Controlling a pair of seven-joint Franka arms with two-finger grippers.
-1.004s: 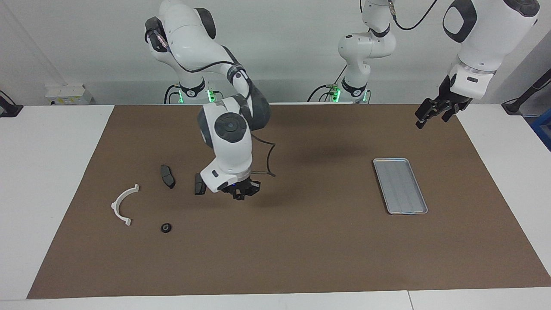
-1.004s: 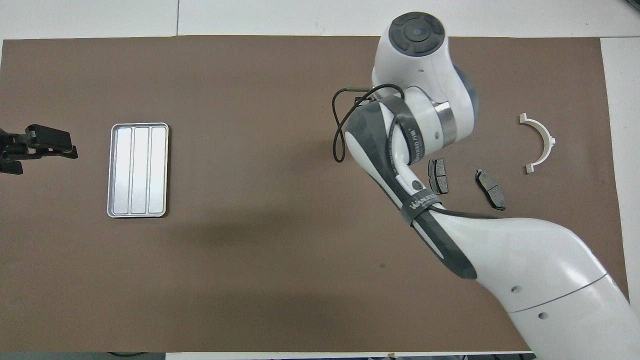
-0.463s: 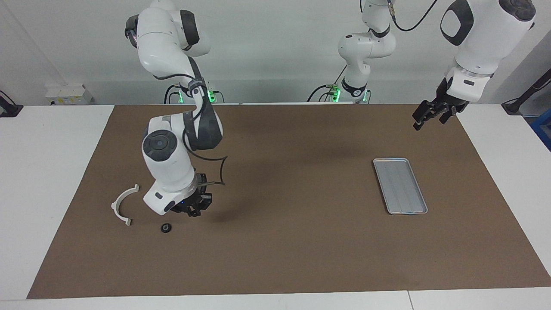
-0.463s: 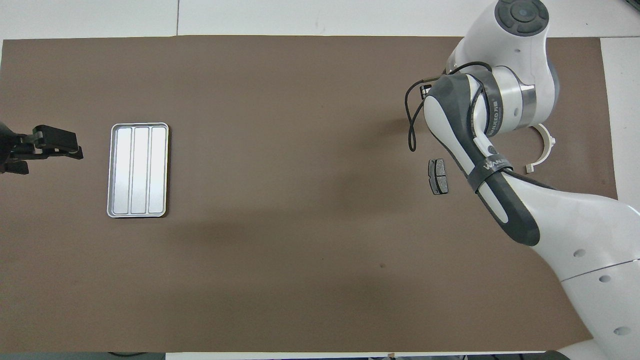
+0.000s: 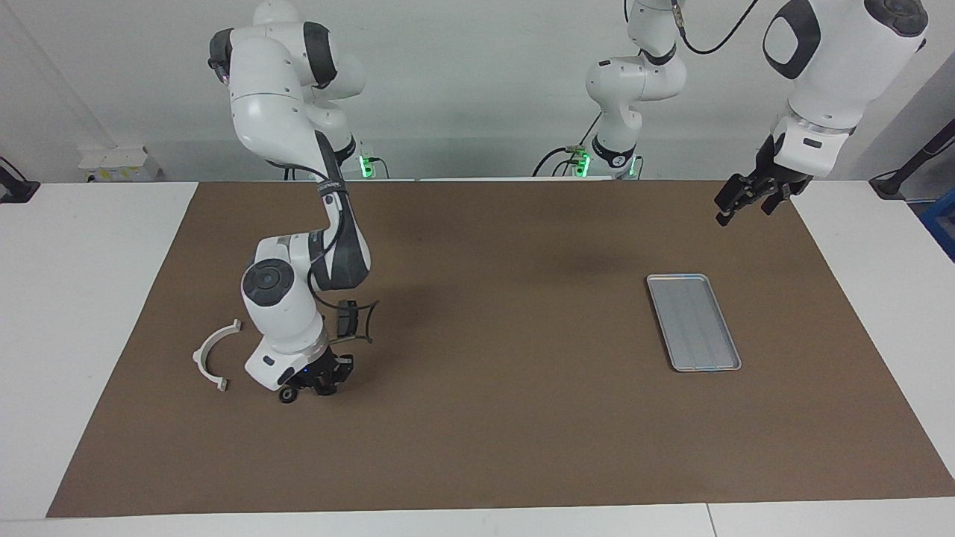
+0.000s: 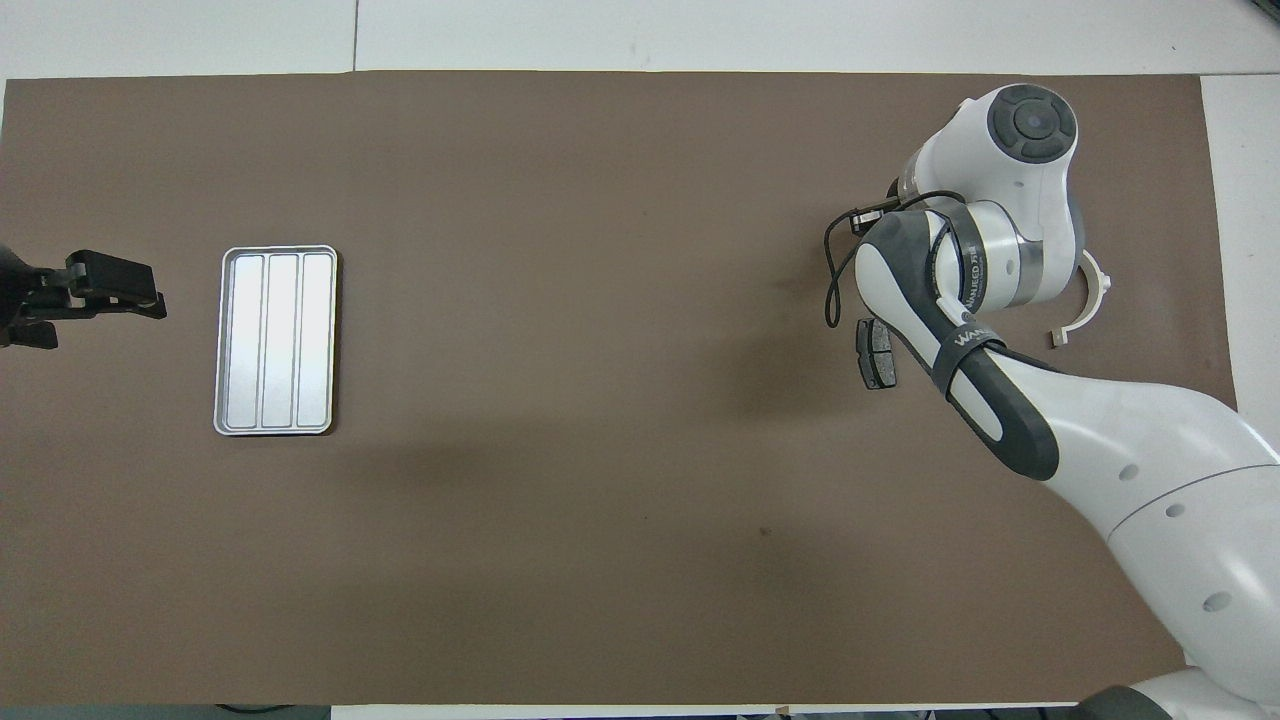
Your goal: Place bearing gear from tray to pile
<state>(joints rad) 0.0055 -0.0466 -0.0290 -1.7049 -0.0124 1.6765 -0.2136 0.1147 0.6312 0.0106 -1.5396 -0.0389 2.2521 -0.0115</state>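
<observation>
The small black bearing gear lies on the brown mat, beside the white half-ring bracket and farther from the robots than the brake pads. My right gripper is low over the mat, right beside the gear; its hand covers part of the gear. One dark brake pad shows beside the right arm; the second is hidden by the arm. The bracket also shows partly in the overhead view. The silver tray holds nothing. My left gripper waits open in the air beside the tray.
The brown mat covers most of the white table. The right arm's forearm and a looping black cable hang over the pile's area.
The right arm has swung from the mat's middle toward its own end of the table and come down beside the gear, covering one brake pad. The left arm has barely moved.
</observation>
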